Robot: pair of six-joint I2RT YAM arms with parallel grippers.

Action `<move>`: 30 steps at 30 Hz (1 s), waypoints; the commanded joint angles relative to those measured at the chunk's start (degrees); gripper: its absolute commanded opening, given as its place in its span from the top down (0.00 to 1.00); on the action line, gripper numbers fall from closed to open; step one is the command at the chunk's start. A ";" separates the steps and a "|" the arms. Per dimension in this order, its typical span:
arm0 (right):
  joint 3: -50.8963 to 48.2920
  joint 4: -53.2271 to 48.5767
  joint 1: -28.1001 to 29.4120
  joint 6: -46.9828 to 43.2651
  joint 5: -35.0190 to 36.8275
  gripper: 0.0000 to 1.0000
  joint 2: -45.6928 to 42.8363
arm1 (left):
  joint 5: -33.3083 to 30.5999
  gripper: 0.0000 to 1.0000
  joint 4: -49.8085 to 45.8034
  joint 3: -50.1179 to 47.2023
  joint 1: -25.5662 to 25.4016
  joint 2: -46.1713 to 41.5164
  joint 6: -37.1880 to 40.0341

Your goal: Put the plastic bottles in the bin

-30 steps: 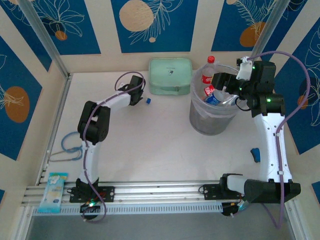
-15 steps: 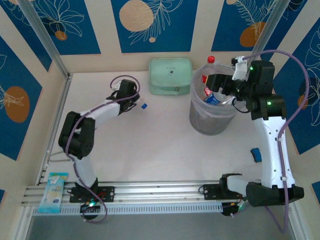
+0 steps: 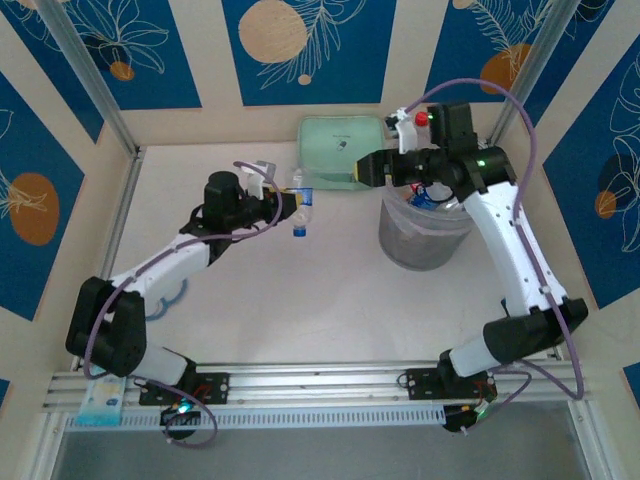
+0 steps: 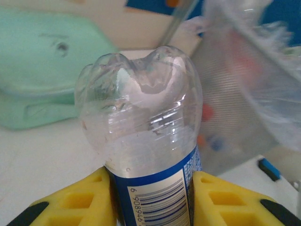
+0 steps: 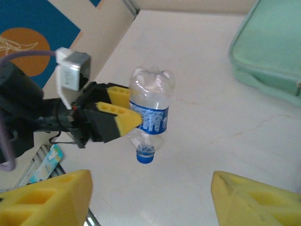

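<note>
White tabletop, blue leaf-patterned walls behind: the left gripper point(image 3: 288, 206) is clamped on a blue-labelled plastic bottle point(image 3: 300, 210), its yellow fingers point(image 4: 80, 202) pressed to either side of the label, base up and cap down, near the mint-green case point(image 3: 340, 150). Beside the bin point(image 3: 425, 245), the right gripper point(image 3: 368, 170) has its fingers point(image 5: 47, 197) spread wide, holding nothing

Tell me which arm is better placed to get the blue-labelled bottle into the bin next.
Left, probably. The left gripper is shut on the blue-labelled bottle, held cap-down above the table, and the bin stands just beyond it. The right gripper is open and empty, aimed at that bottle.
</note>
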 commanded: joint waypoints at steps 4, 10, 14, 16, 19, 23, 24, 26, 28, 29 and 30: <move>1.82 1.43 4.21 -0.13 -7.70 0.06 5.14 | 11.05 0.66 11.24 -1.26 -1.34 -2.10 0.15; 2.96 3.45 7.16 0.82 -5.93 0.01 8.90 | 12.15 0.68 9.57 0.45 -3.15 -2.23 2.01; 4.45 3.53 7.90 1.60 -4.31 0.06 11.80 | 11.90 0.68 7.51 1.07 -4.17 -2.71 3.85; 5.19 2.72 8.25 1.49 -4.55 0.11 13.01 | 11.73 0.68 7.58 1.05 -4.27 -2.93 3.82; 5.23 3.04 8.55 1.72 -4.04 0.25 13.56 | 12.00 0.68 7.61 1.32 -4.34 -2.89 3.79; 5.91 2.44 8.28 1.87 -3.00 0.45 13.94 | 11.75 0.68 7.01 1.51 -4.53 -3.11 3.84; 6.11 2.43 8.11 1.86 -2.77 0.49 13.82 | 11.58 0.67 6.92 1.34 -4.53 -3.32 3.91; 6.61 2.10 7.78 1.66 -2.00 0.54 13.38 | 10.19 0.58 6.23 1.09 -4.53 -4.00 3.90; 7.63 1.76 7.03 1.10 -0.88 0.57 12.19 | 7.82 0.32 5.59 0.23 -4.53 -5.25 3.76; 8.43 1.51 6.48 0.89 -0.21 0.57 11.51 | 6.83 0.22 5.12 -0.20 -4.53 -6.07 3.67; 9.40 1.22 5.67 0.69 0.58 0.59 10.54 | 5.74 0.13 4.39 -0.70 -4.53 -7.08 3.67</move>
